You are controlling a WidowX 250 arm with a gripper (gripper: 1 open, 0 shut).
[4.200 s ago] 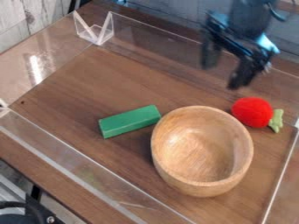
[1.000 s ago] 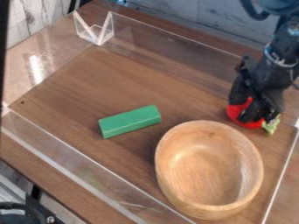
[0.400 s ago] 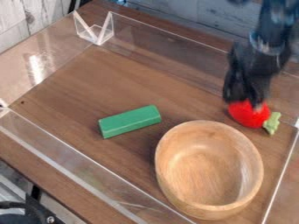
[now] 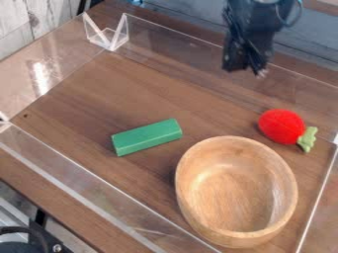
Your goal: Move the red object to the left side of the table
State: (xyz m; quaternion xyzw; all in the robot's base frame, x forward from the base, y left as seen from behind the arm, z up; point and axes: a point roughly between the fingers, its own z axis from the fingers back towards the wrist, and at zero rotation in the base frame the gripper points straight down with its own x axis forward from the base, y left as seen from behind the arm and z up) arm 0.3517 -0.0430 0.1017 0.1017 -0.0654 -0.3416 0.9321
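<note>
Gripper (image 4: 248, 61) mine, jaws closed on nothing, blurred, hanging above table (image 4: 93, 99) near far edge, toward right. Red strawberry toy (image 4: 280, 125) not in my grasp: lying on tabletop by right edge, well apart from my fingers, green leaves pointing toward right wall. Wooden bowl (image 4: 238, 191) just in front of toy, near-right corner. Green rectangular block (image 4: 145, 136) left of bowl, mid-table. Clear acrylic stand (image 4: 106, 32) at far-left corner.

Wood-grain table (image 4: 93, 109) — glossy acrylic walls (image 4: 79, 188), wooden bowl (image 4: 238, 188)
</note>
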